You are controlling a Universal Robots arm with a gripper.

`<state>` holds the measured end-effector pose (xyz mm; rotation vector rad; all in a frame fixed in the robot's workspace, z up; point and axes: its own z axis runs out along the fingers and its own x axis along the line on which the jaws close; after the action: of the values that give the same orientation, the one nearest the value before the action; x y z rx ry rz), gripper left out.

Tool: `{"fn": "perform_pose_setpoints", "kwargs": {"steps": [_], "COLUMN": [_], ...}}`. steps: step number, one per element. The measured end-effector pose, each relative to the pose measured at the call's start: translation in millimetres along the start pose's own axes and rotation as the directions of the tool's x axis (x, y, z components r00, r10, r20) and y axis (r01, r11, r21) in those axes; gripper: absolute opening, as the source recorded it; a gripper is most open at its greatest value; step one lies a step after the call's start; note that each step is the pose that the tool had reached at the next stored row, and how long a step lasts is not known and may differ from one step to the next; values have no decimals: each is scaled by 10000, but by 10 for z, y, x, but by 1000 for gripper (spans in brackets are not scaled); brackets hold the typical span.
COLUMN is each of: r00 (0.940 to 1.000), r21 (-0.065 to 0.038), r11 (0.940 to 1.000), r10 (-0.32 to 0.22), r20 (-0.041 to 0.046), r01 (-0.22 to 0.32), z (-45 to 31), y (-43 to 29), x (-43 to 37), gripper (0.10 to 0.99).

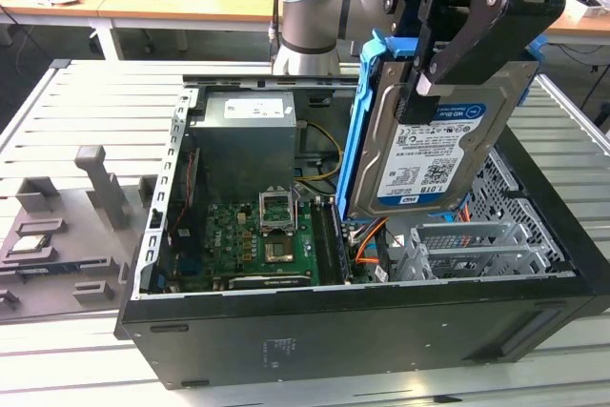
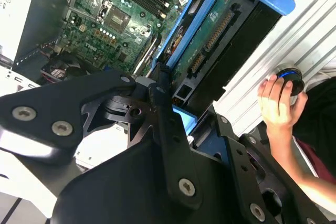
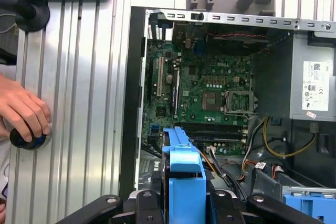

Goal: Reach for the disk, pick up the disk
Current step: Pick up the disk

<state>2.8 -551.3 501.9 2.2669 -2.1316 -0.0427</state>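
**Inspector:** Status of the disk?

**Onlooker:** It is off the chassis and in the air, hanging on edge above the open computer case, over the metal drive cage at the exterior view's right. The label faces the exterior camera; the blue rail runs down its side.

**Inspector:** And the grip?

**Onlooker:** The gripper takes it at the upper end, and the fingers are pinching the disk across its thickness. Most of the body hangs below the hold, unsupported.

**Inspector:** Risks, in your judgement?

**Onlooker:** First, slip. The hold is near one end and looks to bear partly on the plastic rail, which could flex or let the drive pivot. A drop would land on the cage or the motherboard.

**Inspector:** Second?

**Onlooker:** Snagging. Orange and red cables lie just below the disk's lower corner; a sideways move at this height could catch them or clip the case wall.

**Inspector:** Anything outside the case?

**Onlooker:** A person's hand rests on a round blue-centred button on the slatted table, near the arm. In the second wrist view the hand is beside the case edge; a wide swing could bring the arm close to it.
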Motion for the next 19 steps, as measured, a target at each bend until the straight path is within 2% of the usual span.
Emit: {"fn": "perform_pose_setpoints", "kwargs": {"steps": [1,3,8,19], "r00": [10000,9992,9992,9992], "r21": [0,-1,0,-4], "r11": [10000,9992,9992,9992], "r10": [23,404,409,411], "r20": [0,6,6,-12], "r01": [-23,-404,-409,-411], "z": [0,1,1,7], "y": [0,0,-13,-238], "x": [0,0,1,12], "gripper": [369,369,369,369]}}
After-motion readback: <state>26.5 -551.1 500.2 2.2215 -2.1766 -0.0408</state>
